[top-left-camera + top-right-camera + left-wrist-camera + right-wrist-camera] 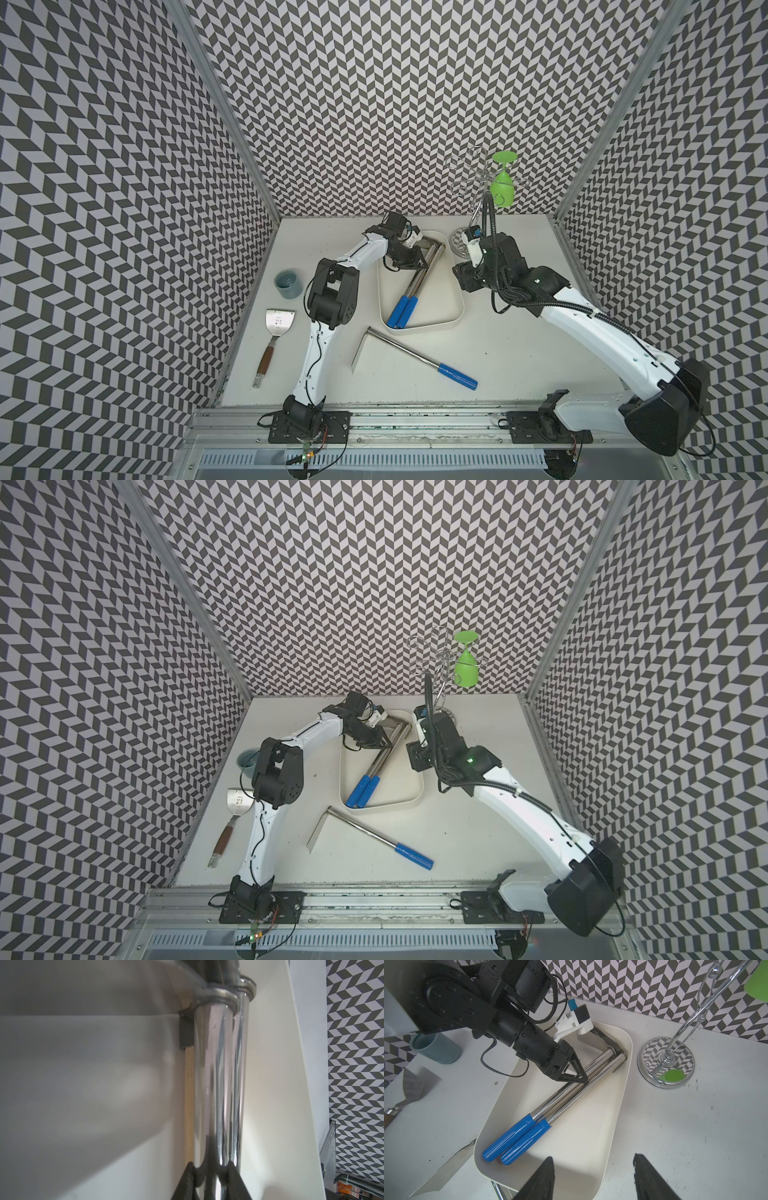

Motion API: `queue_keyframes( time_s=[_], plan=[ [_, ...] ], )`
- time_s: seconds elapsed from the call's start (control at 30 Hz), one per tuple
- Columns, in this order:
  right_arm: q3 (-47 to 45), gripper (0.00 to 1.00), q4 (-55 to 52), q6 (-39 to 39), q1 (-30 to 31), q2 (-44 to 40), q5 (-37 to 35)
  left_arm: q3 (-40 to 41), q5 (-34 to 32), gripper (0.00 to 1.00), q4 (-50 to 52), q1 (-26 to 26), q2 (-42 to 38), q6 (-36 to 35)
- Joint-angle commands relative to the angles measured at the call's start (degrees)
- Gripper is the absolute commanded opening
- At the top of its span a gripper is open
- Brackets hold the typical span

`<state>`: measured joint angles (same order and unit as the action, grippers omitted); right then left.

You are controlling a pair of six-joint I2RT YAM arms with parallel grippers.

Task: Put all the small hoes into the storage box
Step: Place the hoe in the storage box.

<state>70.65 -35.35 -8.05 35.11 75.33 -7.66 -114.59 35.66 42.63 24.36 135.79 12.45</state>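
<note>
The cream-white storage box (459, 296) (421, 779) (581, 1136) sits at the back middle of the table. Two small hoes (419, 279) (571, 1095) with chrome shafts and blue grips lie side by side in it. My left gripper (424, 264) (388, 744) (586, 1080) (212, 1165) reaches into the box, and its fingers sit tight on either side of one chrome shaft (209, 1084). A third small hoe (409, 355) (365, 833) lies on the table in front of the box. My right gripper (593, 1159) (463, 282) hovers open over the box's right rim, holding nothing.
A grey-blue cup (289, 284) and a metal spatula (276, 332) with a brown handle lie at the left. Behind the box on the right stands a chrome glass rack (457, 243) (666, 1064), with a green goblet (503, 183) hanging upside down on it.
</note>
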Motion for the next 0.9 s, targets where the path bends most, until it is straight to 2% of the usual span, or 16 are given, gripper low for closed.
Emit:
queue_keyframes(
  time_s=[0.0,0.2,0.27,0.37,0.67,0.87],
  plan=[
    [-0.08,0.61,2.22,-0.21,0.13,0.52,0.27,-1.24,-2.78,0.13,1.31,0.42,2.24,-1.04],
    [0.18,0.61,2.27,-0.34,0.13,0.56,0.30,-2.40,-4.49,0.27,1.79,0.22,-0.18,-1.20],
    [0.22,0.61,2.24,-0.38,0.13,0.56,0.34,-2.52,-4.79,0.36,1.84,0.25,-1.45,-1.20],
    [0.36,0.61,2.16,-0.38,0.13,0.44,0.34,-2.61,-4.94,0.41,1.22,0.25,-3.78,-1.41],
    [0.87,0.61,2.20,-0.66,0.15,0.35,0.75,-2.82,-5.15,0.46,-1.35,-0.06,-11.34,-0.88],
    [1.04,0.61,2.38,-0.73,0.15,0.19,0.95,-3.01,-7.75,0.46,-2.21,-0.60,-15.48,-0.50]
  ],
)
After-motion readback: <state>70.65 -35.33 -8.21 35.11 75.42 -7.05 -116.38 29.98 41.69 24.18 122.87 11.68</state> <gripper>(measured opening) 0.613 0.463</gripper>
